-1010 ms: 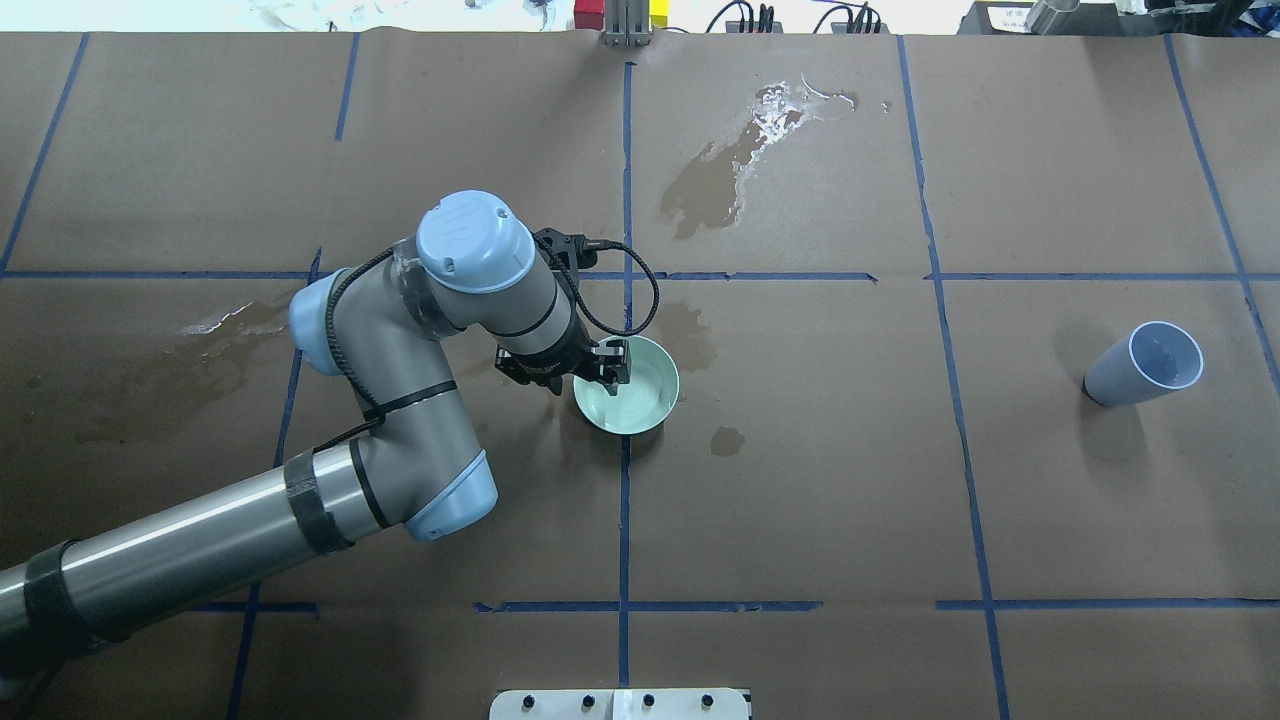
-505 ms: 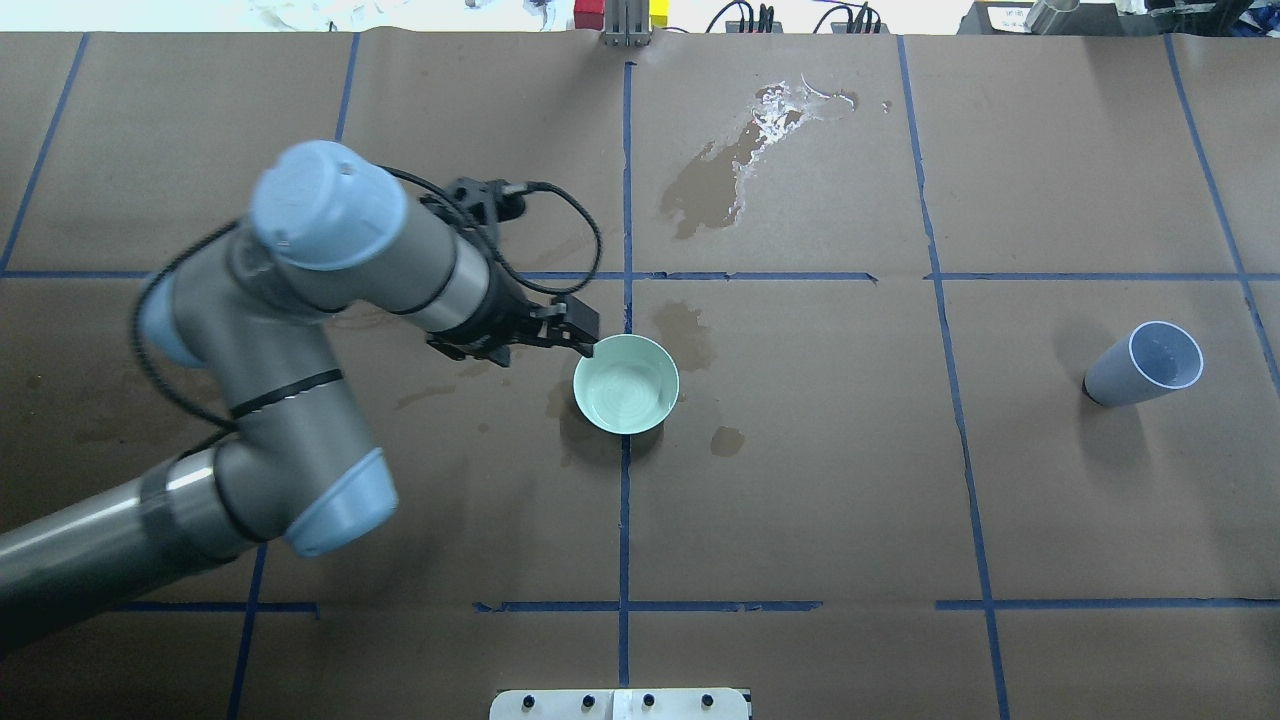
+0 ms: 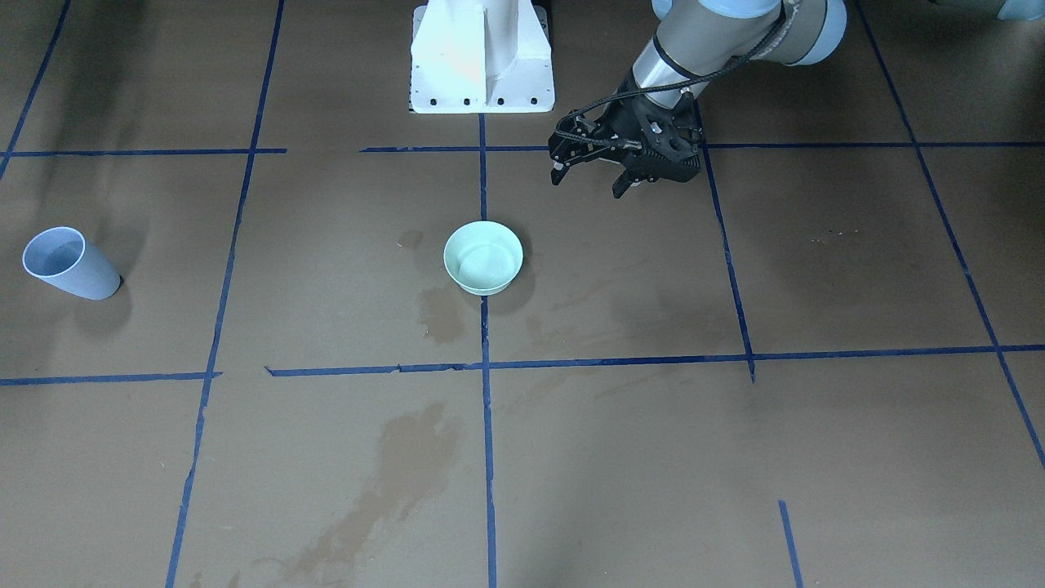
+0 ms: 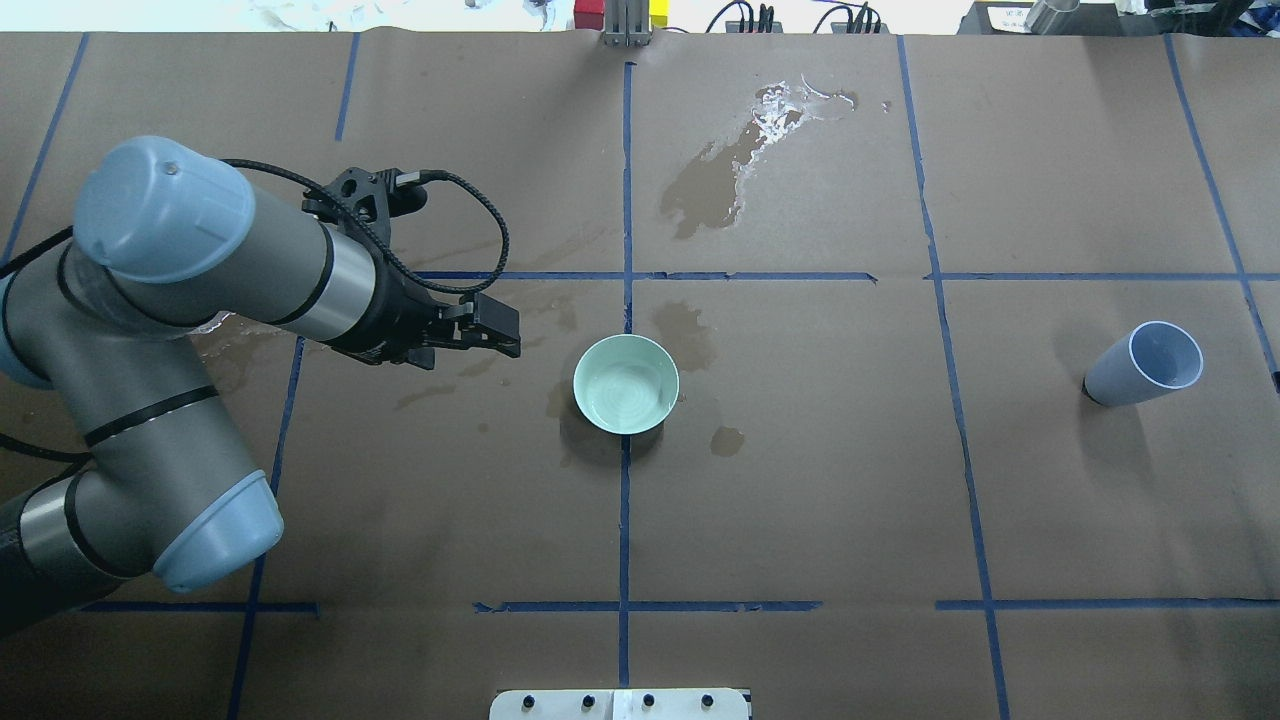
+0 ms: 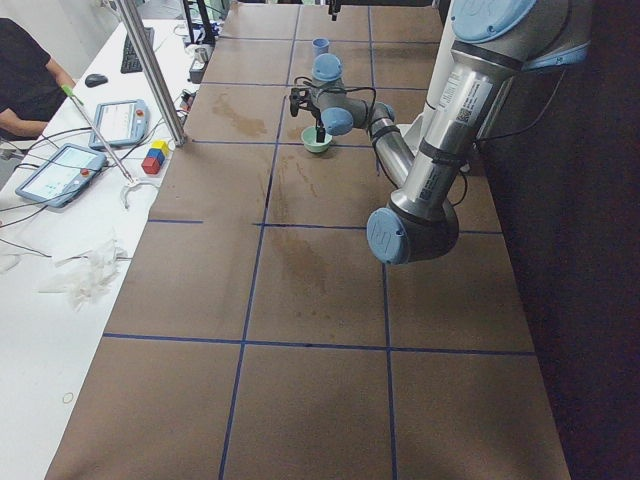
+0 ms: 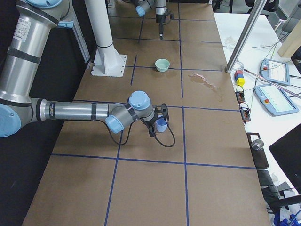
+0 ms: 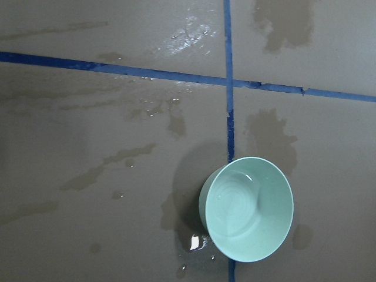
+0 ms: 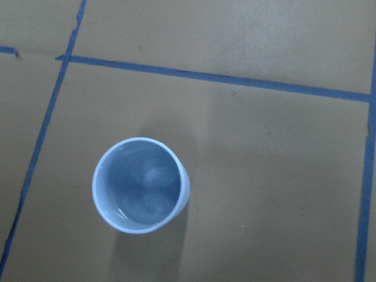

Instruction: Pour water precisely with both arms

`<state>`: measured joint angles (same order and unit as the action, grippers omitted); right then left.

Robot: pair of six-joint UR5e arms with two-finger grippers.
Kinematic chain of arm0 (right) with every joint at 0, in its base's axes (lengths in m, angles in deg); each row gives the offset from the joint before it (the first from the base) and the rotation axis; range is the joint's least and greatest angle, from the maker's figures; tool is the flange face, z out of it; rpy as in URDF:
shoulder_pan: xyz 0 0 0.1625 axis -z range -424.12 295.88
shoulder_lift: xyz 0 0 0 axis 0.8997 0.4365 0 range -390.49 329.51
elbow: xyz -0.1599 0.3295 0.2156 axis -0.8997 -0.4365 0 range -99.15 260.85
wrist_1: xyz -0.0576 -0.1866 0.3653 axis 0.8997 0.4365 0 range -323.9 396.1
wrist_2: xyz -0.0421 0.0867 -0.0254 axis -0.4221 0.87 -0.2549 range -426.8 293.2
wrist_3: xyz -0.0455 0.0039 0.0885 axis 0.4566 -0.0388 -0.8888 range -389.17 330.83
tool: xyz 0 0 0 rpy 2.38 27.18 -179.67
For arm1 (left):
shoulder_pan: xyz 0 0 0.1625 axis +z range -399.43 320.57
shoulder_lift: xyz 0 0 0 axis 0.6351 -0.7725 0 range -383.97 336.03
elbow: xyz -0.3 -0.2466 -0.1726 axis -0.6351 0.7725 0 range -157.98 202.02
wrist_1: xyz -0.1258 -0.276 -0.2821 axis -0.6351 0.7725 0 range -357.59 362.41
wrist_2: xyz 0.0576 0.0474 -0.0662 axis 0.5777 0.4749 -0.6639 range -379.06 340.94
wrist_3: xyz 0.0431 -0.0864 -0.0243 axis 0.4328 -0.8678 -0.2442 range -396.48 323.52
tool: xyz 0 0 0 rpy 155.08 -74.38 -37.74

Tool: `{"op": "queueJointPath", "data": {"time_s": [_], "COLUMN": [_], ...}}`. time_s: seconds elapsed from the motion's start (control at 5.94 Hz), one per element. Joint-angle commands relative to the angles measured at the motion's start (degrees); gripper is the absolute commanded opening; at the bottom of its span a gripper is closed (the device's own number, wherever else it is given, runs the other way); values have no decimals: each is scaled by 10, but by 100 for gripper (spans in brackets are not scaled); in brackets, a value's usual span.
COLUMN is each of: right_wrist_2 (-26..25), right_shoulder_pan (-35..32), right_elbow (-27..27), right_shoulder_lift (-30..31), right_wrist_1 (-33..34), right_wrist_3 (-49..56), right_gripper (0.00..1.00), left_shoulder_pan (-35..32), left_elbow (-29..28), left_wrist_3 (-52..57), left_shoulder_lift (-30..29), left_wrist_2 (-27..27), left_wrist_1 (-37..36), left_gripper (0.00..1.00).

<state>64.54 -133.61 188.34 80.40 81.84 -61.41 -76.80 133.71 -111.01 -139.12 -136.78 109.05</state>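
A mint-green bowl (image 4: 626,384) stands upright at the table's middle; it also shows in the front view (image 3: 483,257). In the left wrist view the bowl (image 7: 247,208) holds a faint sheen of water (image 7: 245,176). My left gripper (image 4: 508,338) is open and empty, raised to the bowl's left, apart from it (image 3: 588,184). A pale blue cup (image 4: 1145,362) stands far right; the right wrist view looks down into it (image 8: 141,185). My right gripper (image 6: 162,120) shows in the exterior right view, overlapping the cup (image 6: 161,126). It is open.
Wet stains mark the brown paper beyond the bowl (image 4: 715,185), beside it (image 4: 728,440) and under the left arm. The white pedestal base (image 3: 482,57) stands at the robot's edge. A metal post (image 6: 244,37) and tablets line the far side.
My left gripper let go of the bowl's rim and drew back to the left, away from the bowl. The bowl and the cup have stayed put.
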Motion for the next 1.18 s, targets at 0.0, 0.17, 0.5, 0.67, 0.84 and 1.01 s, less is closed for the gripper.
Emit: {"op": "queueJointPath", "data": {"time_s": [0.0,0.17,0.5,0.67,0.84,1.01], "right_wrist_2": [-194,-255,-523,-598,-708,-804], "right_shoulder_pan": [145,180,365,408,483,535], "right_elbow": [0,0,-1,-1,-14,-59], "right_shoulder_lift": [46,53,92,93,93,88], "right_wrist_1": [-181,-221,-265,-264,-264,-265], "right_wrist_3": [-178,-243,-291,-359,-368,-399], "right_gripper": [100,100,100,100,100,100], "left_shoulder_pan": [-4,-6,-8,-10,-12,-15], "left_elbow": [19,23,28,33,39,39], "left_wrist_3": [0,0,0,0,0,0], "left_shoulder_lift": [25,32,33,34,34,33], "left_wrist_2": [0,1,1,1,1,1], "left_wrist_1": [-1,-1,-6,-6,-16,-18], "left_gripper": [100,100,100,100,100,100]}}
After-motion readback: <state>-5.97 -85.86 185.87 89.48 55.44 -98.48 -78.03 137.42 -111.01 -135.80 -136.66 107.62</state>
